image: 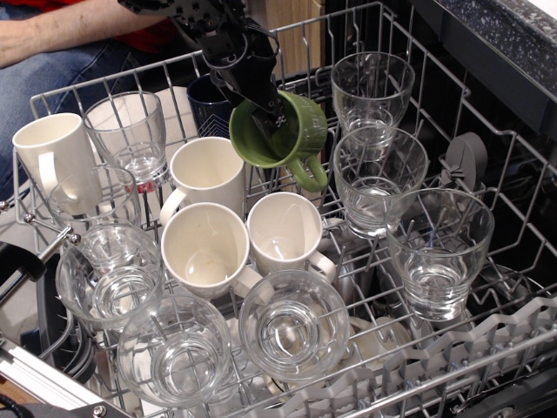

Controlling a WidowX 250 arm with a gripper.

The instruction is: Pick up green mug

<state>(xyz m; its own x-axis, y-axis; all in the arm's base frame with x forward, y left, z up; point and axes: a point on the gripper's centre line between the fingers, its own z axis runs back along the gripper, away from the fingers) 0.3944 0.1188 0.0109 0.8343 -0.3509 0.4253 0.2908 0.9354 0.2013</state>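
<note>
The green mug [300,131] lies tilted in the back middle of the dishwasher rack [522,235]. Its mouth faces left and front, and its loop handle [311,176] hangs down to the right. My black gripper [268,111] comes down from the top of the view onto the mug's upper rim. One finger [271,120] reaches inside the mouth, and the other is hidden behind the rim. The mug still rests among the rack wires. I cannot see whether the jaws clamp the rim.
A dark navy mug [205,97] stands just left behind the gripper. Cream mugs [207,174] [280,228] sit right below the green mug, with glasses [374,170] to its right and several more around. A person's arm [70,35] is at top left.
</note>
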